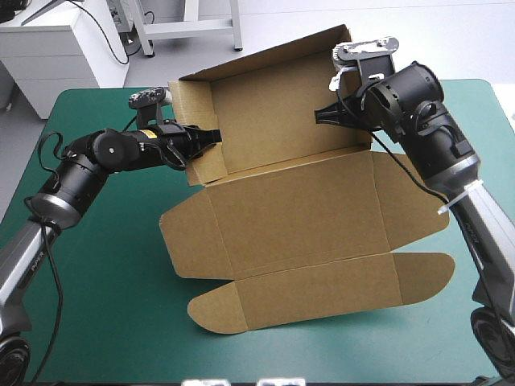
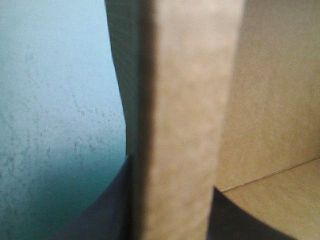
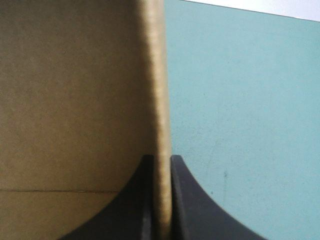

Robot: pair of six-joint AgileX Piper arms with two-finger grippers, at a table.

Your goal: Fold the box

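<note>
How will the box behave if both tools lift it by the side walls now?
Probably light: the left tool and right tool each pinch just one thin wall. The box likely hinges at its creases, so the flat lid may droop.

Held above teal-green table (image 1: 105,265): brown box (image 1: 298,217), far part stood up as open tray, lid flat toward near edge, rounded flap nearest. At tray's left wall: left gripper (image 1: 211,138), fingers astride the board. At right wall: right gripper (image 1: 322,115), in from right edge.
</note>
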